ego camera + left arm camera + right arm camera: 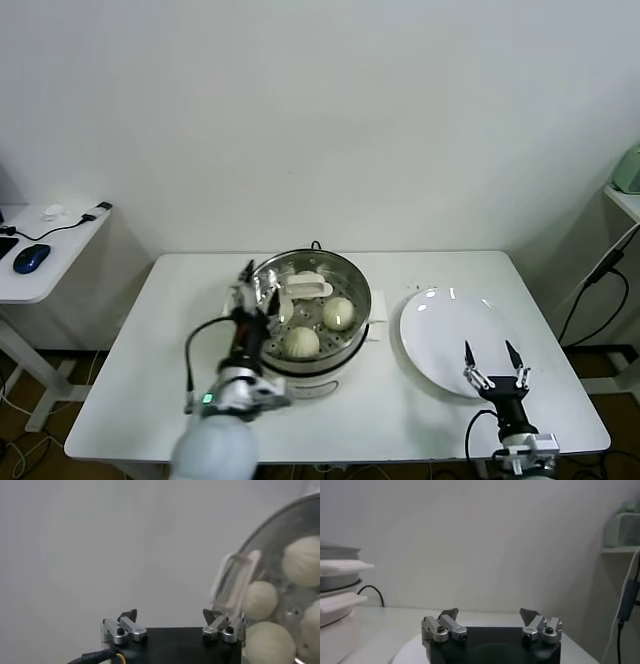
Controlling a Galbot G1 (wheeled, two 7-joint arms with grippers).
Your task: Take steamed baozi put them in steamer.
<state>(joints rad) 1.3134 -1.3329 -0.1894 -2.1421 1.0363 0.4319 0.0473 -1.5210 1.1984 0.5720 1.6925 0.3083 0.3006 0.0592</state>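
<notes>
White wall is seen behind a white table (pixel 440 275), on which the steamer (pixel 352 275) stands near the middle and a flat white plate (pixel 440 350) lies just beside it on the robot's right; a side desk with a blue mouse (pixel 31 257) is seen off to the left.

The task is judged to be at or near its end; the plate is left bare, and no bun is seen anywhere on the table outside the pot.

Inside the steamer the steamed baozi (pixel 338 313) are gathered on the perforated tray; two are shown plainly in the head view, and four rounded cream shapes (pixel 259 600) are counted in the left wrist view, though they are blurred and partly cropped, so the count is offered as a judgement only; a white rectangular piece (pixel 309 289) is also seen on top of the pot, and it is the handle of the clear lid.

The left gripper (pixel 256 288) is held at the steamer's near-left rim with its fingers spread and nothing between them; the right gripper (pixel 492 368) is held over the near edge of the plate, likewise spread wide and empty.
</notes>
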